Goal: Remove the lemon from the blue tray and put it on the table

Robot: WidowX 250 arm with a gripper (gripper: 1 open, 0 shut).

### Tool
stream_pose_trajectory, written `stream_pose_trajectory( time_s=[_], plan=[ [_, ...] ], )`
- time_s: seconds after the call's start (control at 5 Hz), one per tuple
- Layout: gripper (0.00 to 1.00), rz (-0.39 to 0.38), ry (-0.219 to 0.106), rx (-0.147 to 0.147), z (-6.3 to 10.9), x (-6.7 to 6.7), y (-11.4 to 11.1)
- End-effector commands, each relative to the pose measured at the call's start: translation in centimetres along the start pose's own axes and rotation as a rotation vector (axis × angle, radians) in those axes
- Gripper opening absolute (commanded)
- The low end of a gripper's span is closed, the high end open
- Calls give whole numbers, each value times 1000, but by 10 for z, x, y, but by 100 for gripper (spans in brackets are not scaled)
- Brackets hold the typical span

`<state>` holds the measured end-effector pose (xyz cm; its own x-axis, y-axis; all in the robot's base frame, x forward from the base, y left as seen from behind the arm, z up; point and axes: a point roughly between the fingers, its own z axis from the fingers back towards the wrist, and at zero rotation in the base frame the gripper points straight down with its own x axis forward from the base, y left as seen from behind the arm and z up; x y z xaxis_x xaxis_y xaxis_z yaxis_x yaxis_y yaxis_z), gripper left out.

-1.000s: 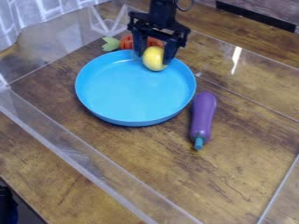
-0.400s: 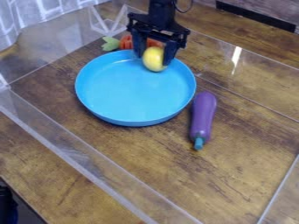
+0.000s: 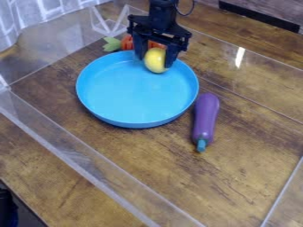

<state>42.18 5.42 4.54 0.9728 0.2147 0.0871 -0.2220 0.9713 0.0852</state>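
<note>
The lemon point(image 3: 155, 59), small and yellow, lies on the far part of the blue tray point(image 3: 124, 93), close to its back rim. My gripper point(image 3: 157, 57) points down over it with one black finger on each side of the fruit. The jaws are closed on the lemon, with no gap showing between either finger and the fruit. The table point(image 3: 106, 168) is dark wood planks under a glossy clear sheet.
A purple eggplant point(image 3: 205, 121) lies on the table just right of the tray. An orange carrot with a green top point(image 3: 116, 42) sits behind the tray, partly hidden by the gripper. A clear raised edge runs along the table's left and front sides.
</note>
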Motion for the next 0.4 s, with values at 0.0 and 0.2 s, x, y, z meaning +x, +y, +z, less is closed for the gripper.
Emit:
stream_pose_trajectory(
  time_s=[0.0, 0.2],
  plan=[
    [0, -33, 28, 3, -6, -21, -14],
    [0, -35, 41, 10, -9, -33, -12]
  ],
)
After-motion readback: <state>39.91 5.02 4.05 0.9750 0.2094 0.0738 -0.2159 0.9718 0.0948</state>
